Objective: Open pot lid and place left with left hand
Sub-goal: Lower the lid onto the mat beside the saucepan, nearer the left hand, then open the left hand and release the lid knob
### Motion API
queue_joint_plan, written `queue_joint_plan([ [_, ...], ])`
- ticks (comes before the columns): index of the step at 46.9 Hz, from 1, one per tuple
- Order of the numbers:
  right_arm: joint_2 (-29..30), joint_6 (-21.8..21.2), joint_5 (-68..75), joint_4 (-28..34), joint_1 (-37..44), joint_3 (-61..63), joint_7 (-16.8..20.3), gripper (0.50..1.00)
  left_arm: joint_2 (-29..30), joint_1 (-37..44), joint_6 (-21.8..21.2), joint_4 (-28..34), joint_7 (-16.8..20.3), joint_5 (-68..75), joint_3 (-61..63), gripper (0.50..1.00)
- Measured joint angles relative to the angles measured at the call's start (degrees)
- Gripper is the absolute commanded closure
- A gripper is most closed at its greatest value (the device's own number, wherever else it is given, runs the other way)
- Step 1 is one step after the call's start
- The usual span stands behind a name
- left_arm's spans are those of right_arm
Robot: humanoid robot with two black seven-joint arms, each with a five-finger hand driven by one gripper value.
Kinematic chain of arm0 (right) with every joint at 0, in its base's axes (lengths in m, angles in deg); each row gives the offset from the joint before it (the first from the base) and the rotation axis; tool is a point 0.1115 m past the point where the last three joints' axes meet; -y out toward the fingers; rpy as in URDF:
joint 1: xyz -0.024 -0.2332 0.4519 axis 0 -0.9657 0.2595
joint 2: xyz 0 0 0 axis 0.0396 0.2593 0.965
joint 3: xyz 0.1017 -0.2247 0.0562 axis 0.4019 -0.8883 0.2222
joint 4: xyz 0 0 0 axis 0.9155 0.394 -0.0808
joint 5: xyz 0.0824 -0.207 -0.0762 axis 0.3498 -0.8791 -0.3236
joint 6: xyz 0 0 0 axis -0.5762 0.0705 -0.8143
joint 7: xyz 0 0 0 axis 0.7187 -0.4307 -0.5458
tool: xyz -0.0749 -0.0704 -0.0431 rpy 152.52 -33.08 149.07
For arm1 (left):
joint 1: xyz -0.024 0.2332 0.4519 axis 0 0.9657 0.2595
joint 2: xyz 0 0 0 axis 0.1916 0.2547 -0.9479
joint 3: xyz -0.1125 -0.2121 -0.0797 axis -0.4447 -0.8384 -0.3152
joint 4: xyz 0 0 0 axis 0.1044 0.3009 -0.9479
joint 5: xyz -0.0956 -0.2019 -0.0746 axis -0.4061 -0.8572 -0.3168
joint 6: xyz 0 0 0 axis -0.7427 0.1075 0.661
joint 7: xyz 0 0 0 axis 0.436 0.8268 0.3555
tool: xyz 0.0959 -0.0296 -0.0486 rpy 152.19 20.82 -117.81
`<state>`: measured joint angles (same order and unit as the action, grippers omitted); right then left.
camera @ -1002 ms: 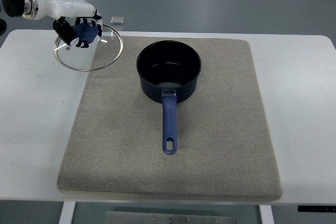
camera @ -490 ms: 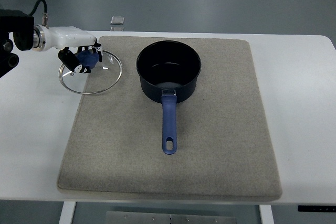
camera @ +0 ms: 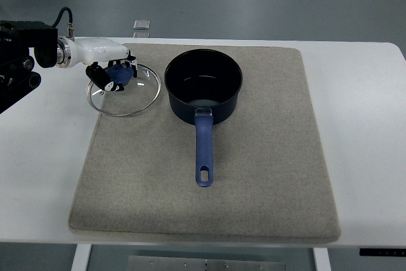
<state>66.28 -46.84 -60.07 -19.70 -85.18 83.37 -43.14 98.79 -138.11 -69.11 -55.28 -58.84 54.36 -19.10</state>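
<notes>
— Which step is this?

— The placing step, by my reading. The pot (camera: 203, 84) stands uncovered on the grey mat (camera: 254, 176), and the glass lid (camera: 124, 90) is at the pot's left, its rim just beside the pot's wall, over the mat's far-left corner.

— Who holds it?

— The left hand (camera: 113, 74), its fingers clasped around the lid's blue knob (camera: 120, 73). The arm comes in from the left edge. The right hand isn't in view.

— Is the lid down yet?

— I can't tell whether it rests on the mat or hangs just above it. It looks roughly level.

— So what does the next move call for?

— Settling the lid flat if it isn't already, then loosening the fingers off the knob and lifting the hand clear without dragging the lid. Part of the rim overhangs the mat's left edge toward the white desk (camera: 44, 157), so it may sit slightly uneven.

— Anything in the pot?

— It looks empty: a dark interior with only a pale reflection on the bottom. Its blue handle (camera: 203, 150) points toward the near side.
</notes>
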Motion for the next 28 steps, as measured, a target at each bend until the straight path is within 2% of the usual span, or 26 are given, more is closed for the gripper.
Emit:
queue_joint_plan([
  [2,0.0,0.0,0.0,0.0,0.0,0.0,0.0,0.585,-0.1,0.0,-0.6,0.0,0.0,0.0,0.0,0.716],
  [5,0.0,0.0,0.0,0.0,0.0,0.0,0.0,0.585,-0.4,0.0,-0.8,0.0,0.0,0.0,0.1,0.620],
  [7,0.0,0.0,0.0,0.0,0.0,0.0,0.0,0.585,-0.5,0.0,-0.9,0.0,0.0,0.0,0.1,0.590],
  [9,0.0,0.0,0.0,0.0,0.0,0.0,0.0,0.585,-0.6,0.0,-0.9,0.0,0.0,0.0,0.1,0.534],
  [10,0.0,0.0,0.0,0.0,0.0,0.0,0.0,0.585,-0.6,0.0,-0.9,0.0,0.0,-0.1,0.1,0.525],
  [14,0.0,0.0,0.0,0.0,0.0,0.0,0.0,0.585,-0.5,-0.2,-0.5,-0.2,0.0,-0.3,0.1,0.508],
  [21,0.0,0.0,0.0,0.0,0.0,0.0,0.0,0.585,0.2,-0.4,0.0,-0.6,0.0,-4.0,0.1,0.506],
  [28,0.0,0.0,0.0,0.0,0.0,0.0,0.0,0.585,3.0,-0.7,-0.1,-0.5,0.0,-17.0,0.0,0.506],
])
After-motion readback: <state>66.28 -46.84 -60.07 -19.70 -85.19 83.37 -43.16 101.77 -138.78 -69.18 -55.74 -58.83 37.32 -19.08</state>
